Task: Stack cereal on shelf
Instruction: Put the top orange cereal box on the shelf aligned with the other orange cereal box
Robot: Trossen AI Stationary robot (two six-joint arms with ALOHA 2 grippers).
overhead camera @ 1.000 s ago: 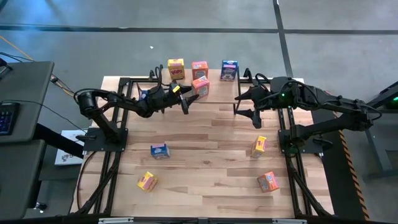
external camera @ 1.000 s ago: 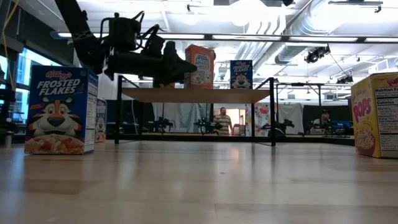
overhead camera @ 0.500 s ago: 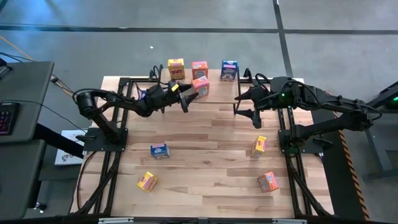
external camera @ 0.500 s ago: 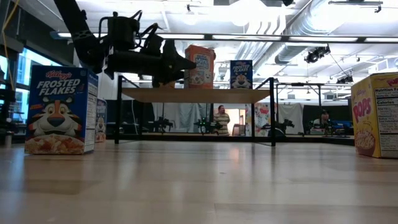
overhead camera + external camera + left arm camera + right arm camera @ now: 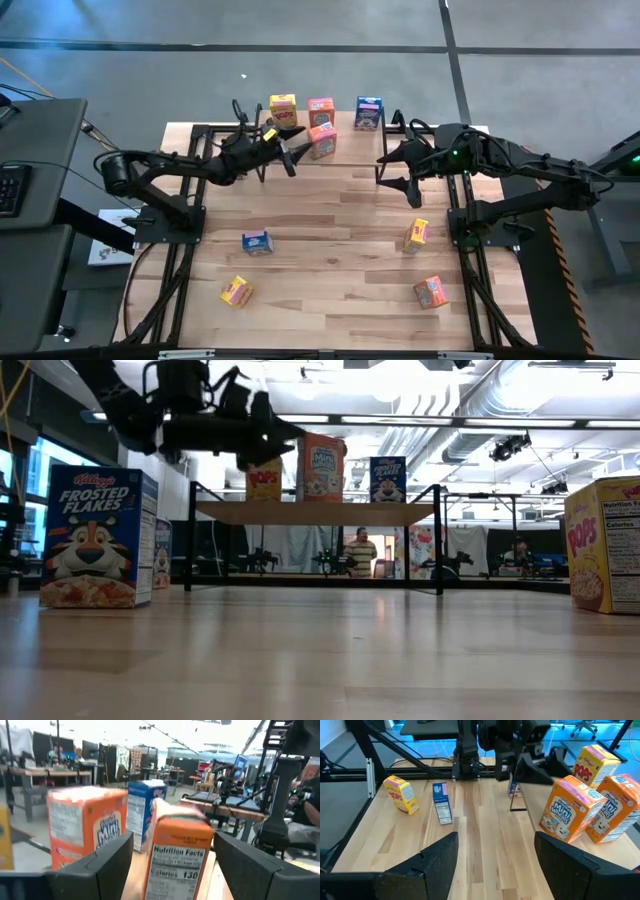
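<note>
From above you saw four cereal boxes on the shelf (image 5: 345,128); only your left gripper (image 5: 172,865), spread wide, showed the Mini-Wheats box (image 5: 181,855) loose between its fingers.

floor: grey concrete (image 5: 520,40) | ceiling: exposed ducts (image 5: 480,405) (bright strip lights) | window (image 5: 12,480) at side

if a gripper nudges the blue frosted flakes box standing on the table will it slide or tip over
The Frosted Flakes box stands upright on a narrow base, taller than deep, so a high push would likely tip it. A low push would probably slide it on the smooth wooden table. It looks like thin cardboard, so probably light, and a hard squeeze could dent it.
</note>
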